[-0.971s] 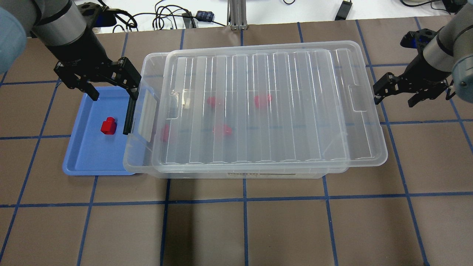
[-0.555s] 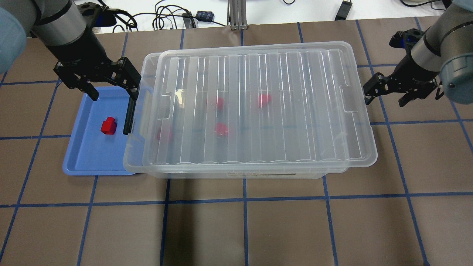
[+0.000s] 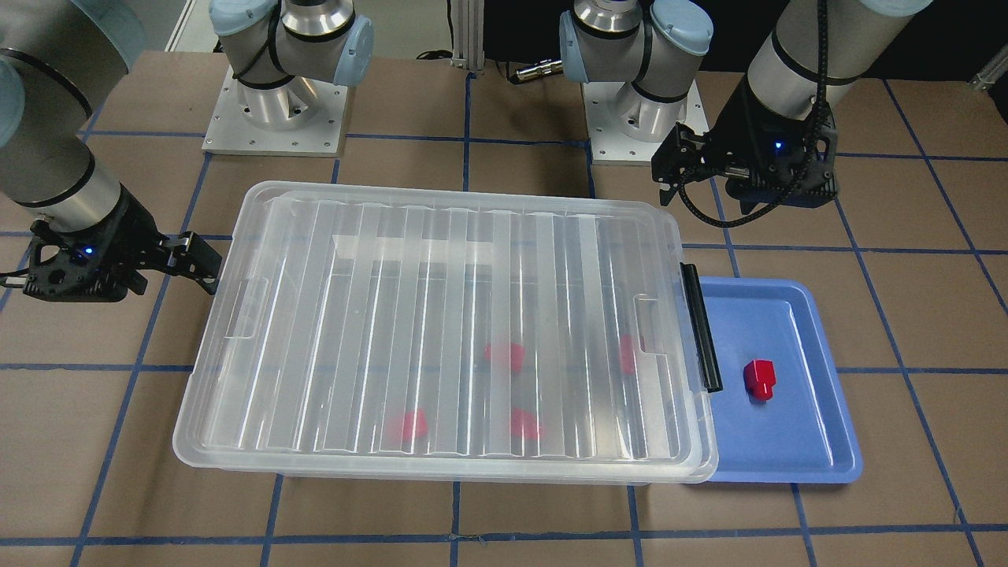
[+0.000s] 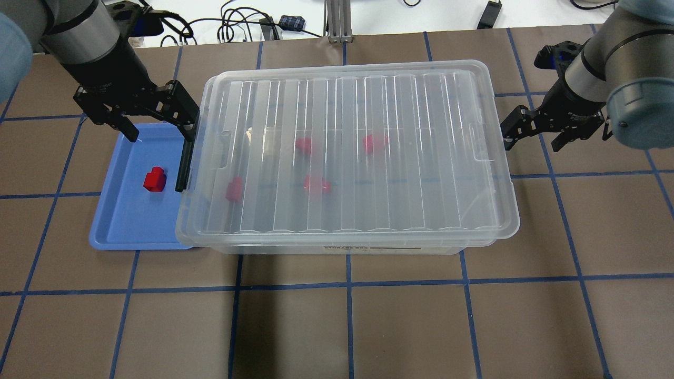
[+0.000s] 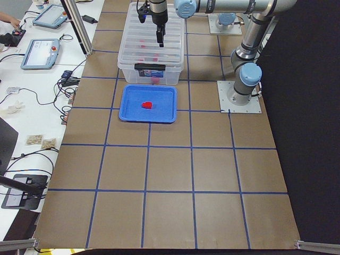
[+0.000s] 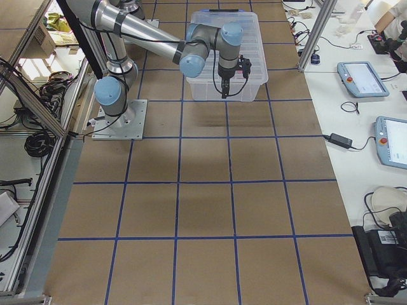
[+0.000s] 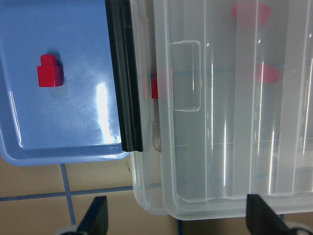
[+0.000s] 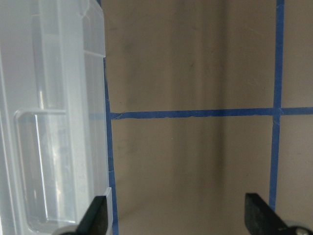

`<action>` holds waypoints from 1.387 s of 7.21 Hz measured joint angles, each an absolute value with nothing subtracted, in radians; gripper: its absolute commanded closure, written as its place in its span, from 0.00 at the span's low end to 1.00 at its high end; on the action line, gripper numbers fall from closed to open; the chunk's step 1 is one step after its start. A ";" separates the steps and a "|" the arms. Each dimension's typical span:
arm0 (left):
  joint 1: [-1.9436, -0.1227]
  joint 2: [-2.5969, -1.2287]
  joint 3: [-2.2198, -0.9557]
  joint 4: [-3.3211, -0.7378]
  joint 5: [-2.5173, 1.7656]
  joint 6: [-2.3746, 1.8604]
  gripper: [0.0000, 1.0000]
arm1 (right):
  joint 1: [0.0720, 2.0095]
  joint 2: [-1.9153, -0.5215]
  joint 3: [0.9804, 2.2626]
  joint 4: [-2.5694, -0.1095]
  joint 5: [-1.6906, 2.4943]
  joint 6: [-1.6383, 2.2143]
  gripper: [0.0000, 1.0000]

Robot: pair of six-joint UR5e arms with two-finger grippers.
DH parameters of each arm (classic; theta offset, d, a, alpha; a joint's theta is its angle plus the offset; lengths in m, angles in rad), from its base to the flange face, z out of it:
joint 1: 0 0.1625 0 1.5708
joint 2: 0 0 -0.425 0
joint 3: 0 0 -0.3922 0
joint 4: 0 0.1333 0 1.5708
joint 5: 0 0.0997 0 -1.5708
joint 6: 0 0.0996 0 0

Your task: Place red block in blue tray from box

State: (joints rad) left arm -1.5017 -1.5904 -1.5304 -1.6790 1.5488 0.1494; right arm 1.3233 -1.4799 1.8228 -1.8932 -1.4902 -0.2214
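One red block (image 4: 155,180) lies in the blue tray (image 4: 126,221), also seen in the left wrist view (image 7: 49,73). The clear box (image 4: 421,158) stands right of the tray, with its ribbed lid lying over it. Its black clip handle (image 4: 184,163) faces the tray. Several more red blocks (image 4: 316,184) show blurred through the lid. My left gripper (image 4: 158,126) is open and empty above the tray's far edge, by the box's left end. My right gripper (image 4: 534,138) is open and empty, with one finger (image 8: 95,218) at the lid's right edge.
The box and tray sit on brown paper with a blue tape grid (image 4: 347,284). Cables and small devices (image 4: 263,23) lie on the white strip beyond the table's far edge. The arm bases (image 3: 276,110) stand behind the box in the front-facing view.
The lid has slid left over the box and now covers its left end. My right gripper has moved left along with the lid's right edge. The left gripper has barely moved.
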 measured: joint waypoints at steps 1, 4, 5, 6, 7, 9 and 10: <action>-1.501 -1.590 -1.531 -1.679 1.549 0.152 0.00 | 1.327 -1.479 1.817 -1.898 -1.494 -0.221 0.00; -1.502 -1.590 -1.531 -1.669 1.550 0.145 0.00 | 1.329 -1.512 1.739 -1.881 -1.523 -0.220 0.00; -1.502 -1.589 -1.531 -1.667 1.551 0.143 0.00 | 1.332 -1.547 1.699 -1.825 -1.526 -0.216 0.00; -1.502 -1.589 -1.530 -1.667 1.551 0.142 0.00 | 1.345 -1.575 1.651 -1.749 -1.526 -0.197 0.00; -1.502 -1.589 -1.530 -1.667 1.550 0.142 0.00 | 1.376 -1.589 1.595 -1.662 -1.529 -0.151 0.00; -1.502 -1.589 -1.531 -1.666 1.548 0.141 0.00 | 1.487 -1.595 1.524 -1.570 -1.533 0.005 0.00; -1.502 -1.590 -1.531 -1.666 1.548 0.141 0.00 | 1.548 -1.591 1.516 -1.562 -1.535 0.090 0.00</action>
State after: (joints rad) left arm -1.5017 -1.5896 -1.5309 -1.6660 1.5479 0.1411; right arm 1.5479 -1.5908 1.5159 -1.5615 -1.5345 0.0903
